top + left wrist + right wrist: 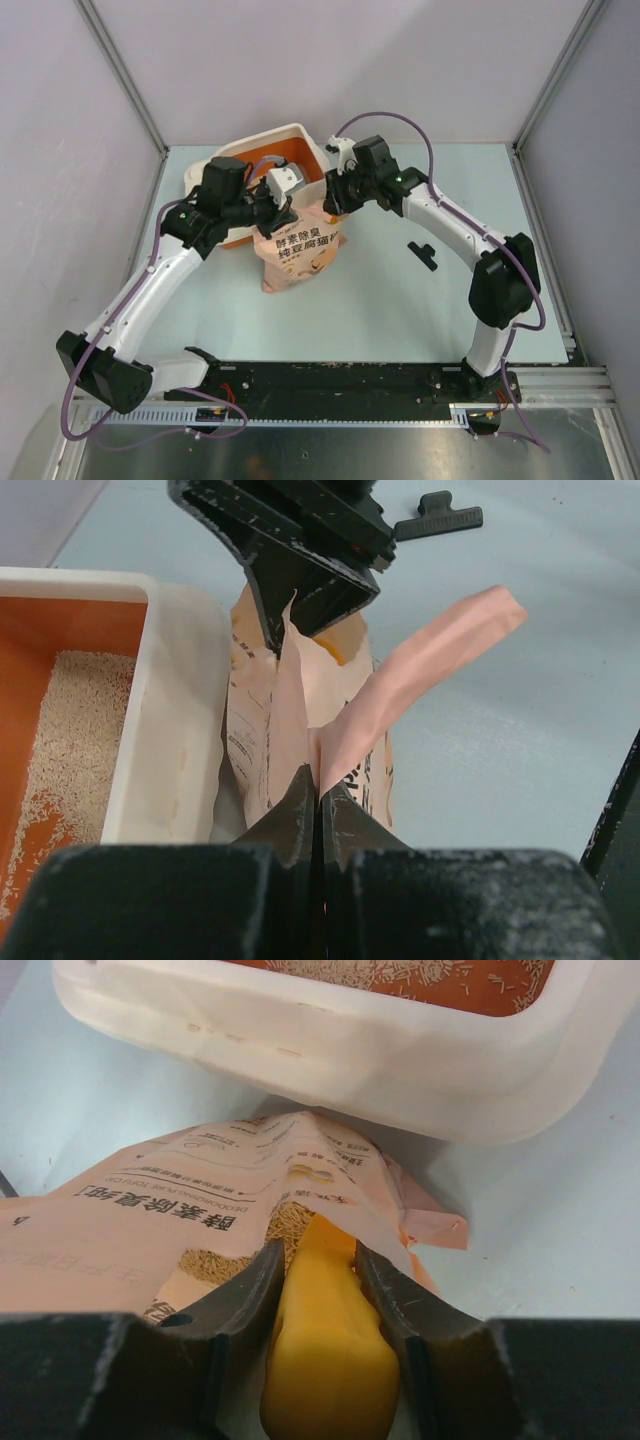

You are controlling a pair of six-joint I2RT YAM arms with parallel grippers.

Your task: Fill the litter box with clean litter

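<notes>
Litter box stands near the far edge of the worktop, left of centre, thinly covered with clean litter. The granules look loose, light and spill-prone. Left fingers pinch the limp litter bag at its rim. Right fingers clamp the rigid yellow scoop by its handle, which looks a sound hold.

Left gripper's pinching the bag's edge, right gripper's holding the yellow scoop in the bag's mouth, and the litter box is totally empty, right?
Not empty: the left wrist view shows clean litter on the litter box's orange floor. Grips are right: left gripper on the bag, right gripper on the scoop.
</notes>
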